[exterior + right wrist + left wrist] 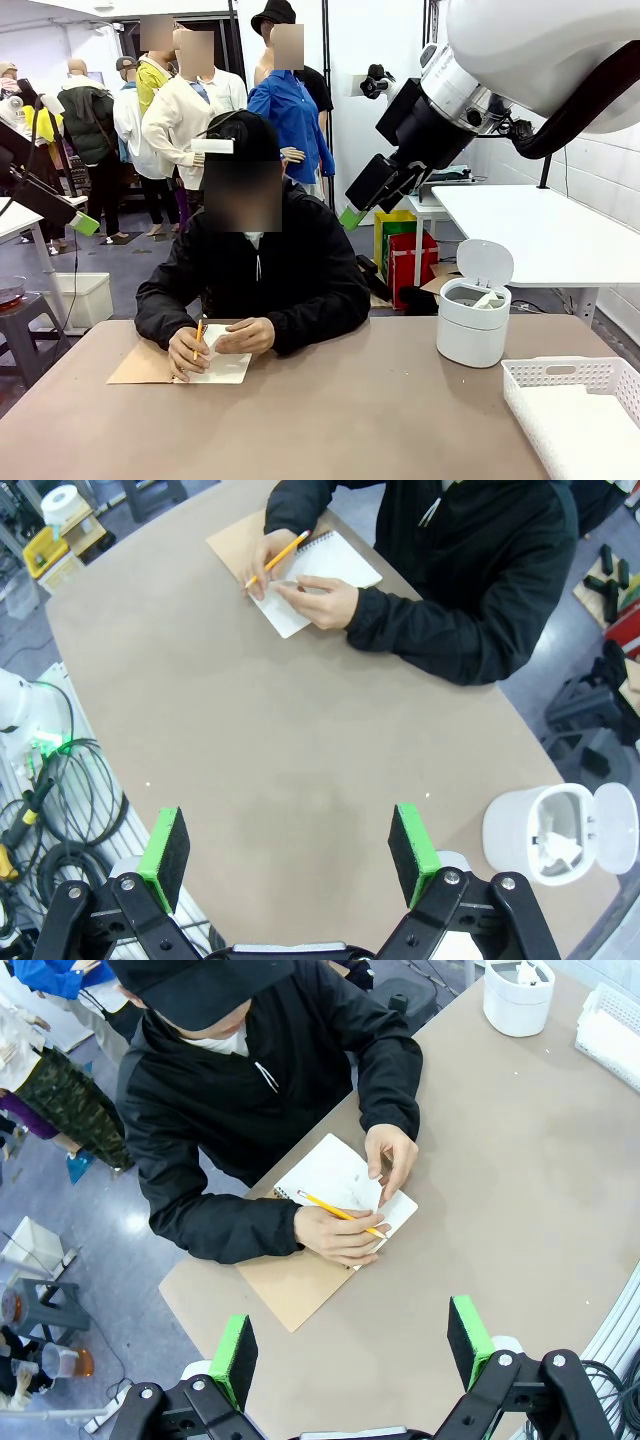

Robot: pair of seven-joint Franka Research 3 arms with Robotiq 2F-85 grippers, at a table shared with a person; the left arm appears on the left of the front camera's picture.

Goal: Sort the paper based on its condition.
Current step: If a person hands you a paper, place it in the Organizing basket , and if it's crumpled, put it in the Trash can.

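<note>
So the person in the black jacket [255, 280] is sat at the far side of the tan surface [330, 420], writing with a yellow pencil [198, 334] on the white page [228, 368] of a spiral-bound notebook with a brown cardboard cover [135, 368]. One hand [186, 352] has the pencil, and the other hand [246, 335] is held over the page with its fingers curled. The cover is folded out beside the page, flat on the surface.

Both arms are up off the surface and well apart from the notebook. The left gripper [350, 1330] looks down on the person from above, jaws wide apart, nothing between the green pads [237, 1355]. Same deal for the right gripper [288, 845]: spread wide, nothing in it, bare surface under it.

Over on the robot's right there's a round white plastic bin [472, 335] with its flip lid [485, 262] standing up and some crumpled white paper [558, 848] inside. Nearer, at the corner, sits a white plastic lattice basket [575, 372] with what looks like flat white paper [575, 425] lying in the bottom, though I can't tell how many sheets. Bin and basket are near each other but not touching.
</note>
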